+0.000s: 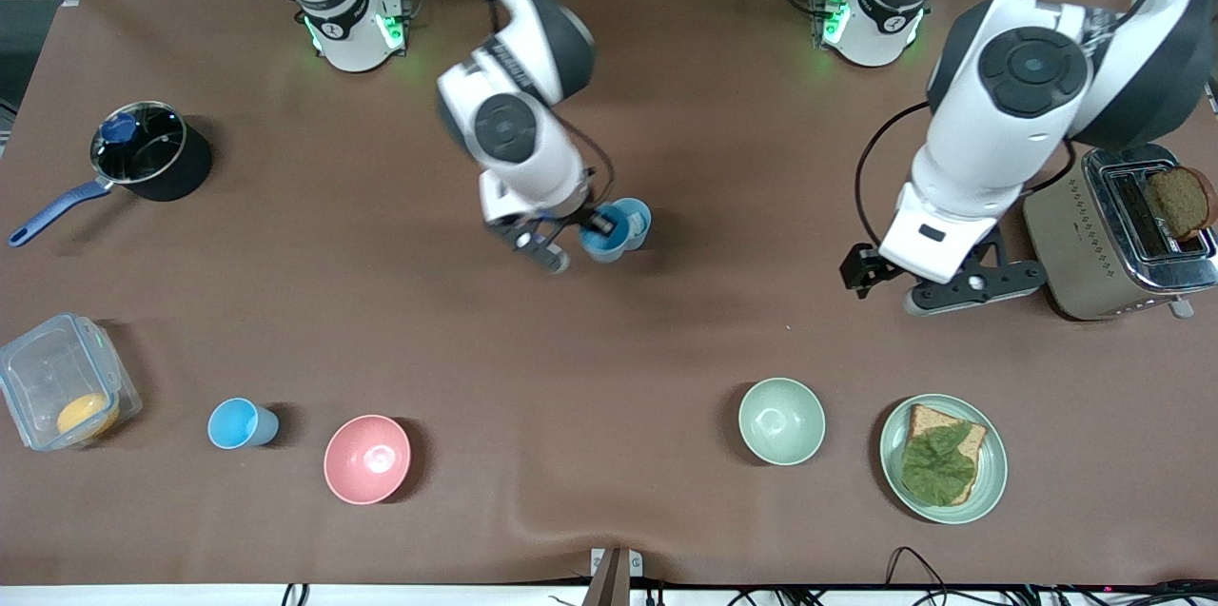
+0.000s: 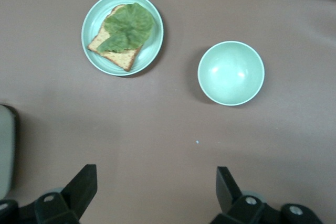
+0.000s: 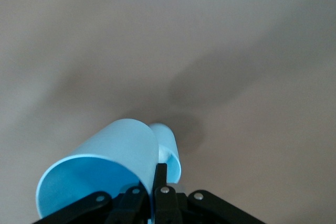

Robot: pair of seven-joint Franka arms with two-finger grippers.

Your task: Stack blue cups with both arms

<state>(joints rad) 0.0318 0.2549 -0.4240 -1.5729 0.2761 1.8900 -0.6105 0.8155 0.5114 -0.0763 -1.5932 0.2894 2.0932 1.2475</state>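
Observation:
My right gripper (image 1: pixel 592 227) is over the middle of the table, shut on the wall of a bright sky-blue cup (image 1: pixel 603 239), one finger inside it. In the right wrist view (image 3: pixel 157 176) this cup (image 3: pixel 100 169) is tilted, its mouth toward the camera. A duller grey-blue cup (image 1: pixel 638 221) stands right beside it, also seen in the right wrist view (image 3: pixel 169 150). Another blue cup (image 1: pixel 242 423) stands near the front camera, toward the right arm's end. My left gripper (image 1: pixel 885 290) is open and empty over bare table beside the toaster (image 1: pixel 1113 249); its fingers show in the left wrist view (image 2: pixel 155 178).
A pink bowl (image 1: pixel 367 459), a pale green bowl (image 1: pixel 781 420) and a plate (image 1: pixel 990 482) with bread and lettuce lie near the front camera. A clear box (image 1: pixel 57 378) and a dark saucepan (image 1: pixel 152 164) are toward the right arm's end.

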